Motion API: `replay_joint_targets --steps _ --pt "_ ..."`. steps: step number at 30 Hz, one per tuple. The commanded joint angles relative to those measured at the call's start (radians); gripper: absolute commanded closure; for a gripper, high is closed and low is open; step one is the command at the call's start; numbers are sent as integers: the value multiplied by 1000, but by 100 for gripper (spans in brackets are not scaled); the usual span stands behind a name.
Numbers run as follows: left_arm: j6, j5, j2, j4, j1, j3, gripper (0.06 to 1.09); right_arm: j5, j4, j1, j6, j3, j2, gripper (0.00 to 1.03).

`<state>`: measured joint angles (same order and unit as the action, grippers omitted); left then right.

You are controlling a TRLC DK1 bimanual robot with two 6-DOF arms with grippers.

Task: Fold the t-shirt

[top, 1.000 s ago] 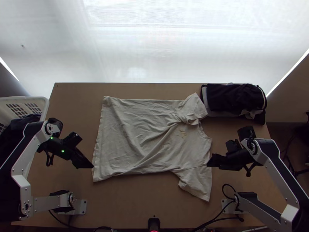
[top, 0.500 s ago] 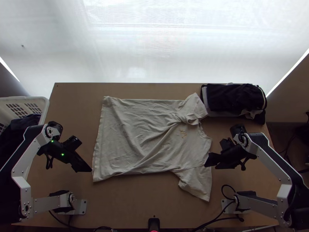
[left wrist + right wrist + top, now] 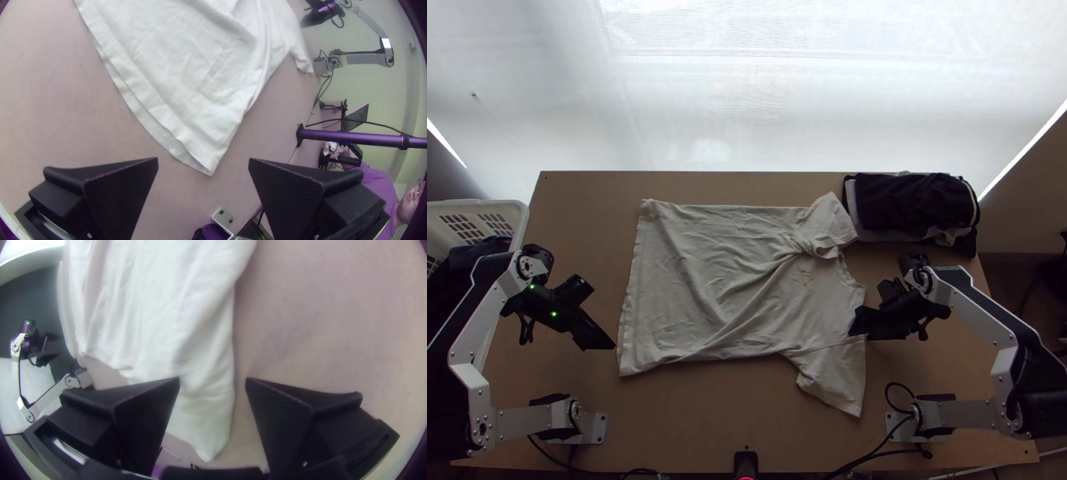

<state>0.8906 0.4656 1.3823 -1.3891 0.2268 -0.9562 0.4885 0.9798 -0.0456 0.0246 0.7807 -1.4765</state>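
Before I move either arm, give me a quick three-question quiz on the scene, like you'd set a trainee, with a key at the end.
1. Which part of the shirt lies closest to the left gripper?
A) the collar
B) a hem corner
C) a sleeve

2. True or false: the right gripper is open, not closed on the shirt.

3. Fill the gap: seen from the top view, the pile of dark clothes lies at the table's far ____ corner.

Key: 1. B; 2. true; 3. right
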Motion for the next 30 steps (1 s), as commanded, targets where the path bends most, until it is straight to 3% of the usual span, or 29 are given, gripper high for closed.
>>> replay_joint_targets --steps 1,2,5,11,21,30 --pt "-10 -4 0 -10 0 -24 10 1 -41 1 -2 0 -50 45" --pt "-10 -4 0 -11 0 -29 10 1 -52 -5 6 -4 -47 50" --pt "-15 -4 0 -13 2 -41 10 1 -55 -33 12 -23 -45 51" --pt "-30 -5 -5 -31 -6 -55 10 1 -116 -56 12 -55 -18 100" --pt "-116 -48 57 -30 -21 102 10 -1 -119 -27 12 -40 -8 100" --pt "-194 -62 106 205 -201 226 10 -1 -110 -33 23 -20 1 100"
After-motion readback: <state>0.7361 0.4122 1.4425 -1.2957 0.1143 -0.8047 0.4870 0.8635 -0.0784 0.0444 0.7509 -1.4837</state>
